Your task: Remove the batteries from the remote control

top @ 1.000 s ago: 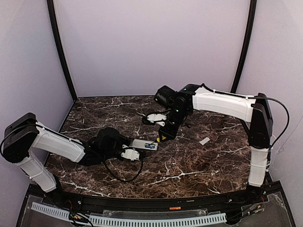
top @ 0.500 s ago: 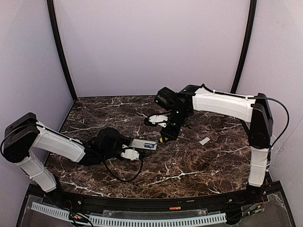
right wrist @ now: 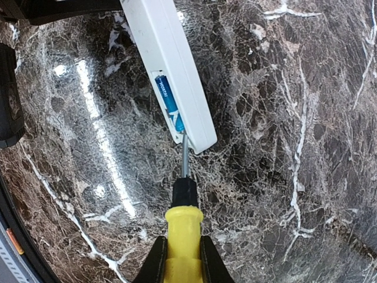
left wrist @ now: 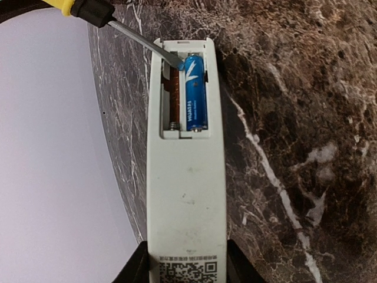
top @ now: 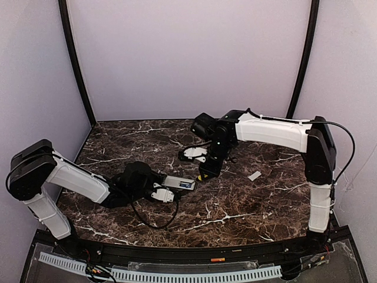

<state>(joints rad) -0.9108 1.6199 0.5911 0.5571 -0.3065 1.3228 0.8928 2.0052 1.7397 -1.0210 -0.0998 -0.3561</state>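
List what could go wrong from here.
The screwdriver tip sits at the end of the battery; it could slip off. The battery might pop free and roll across the table. The left end effector grips the remote only by its coded end, so prying may twist it.

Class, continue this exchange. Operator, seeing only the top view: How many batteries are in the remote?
Observer: One blue battery shows in the remote; the slot beside it looks empty.
Operator: Where is the screwdriver pointing?
Observer: Its tip is against the battery's end farthest from the code mark.
Operator: What holds the remote?
Observer: The left gripper clamps the code mark end.
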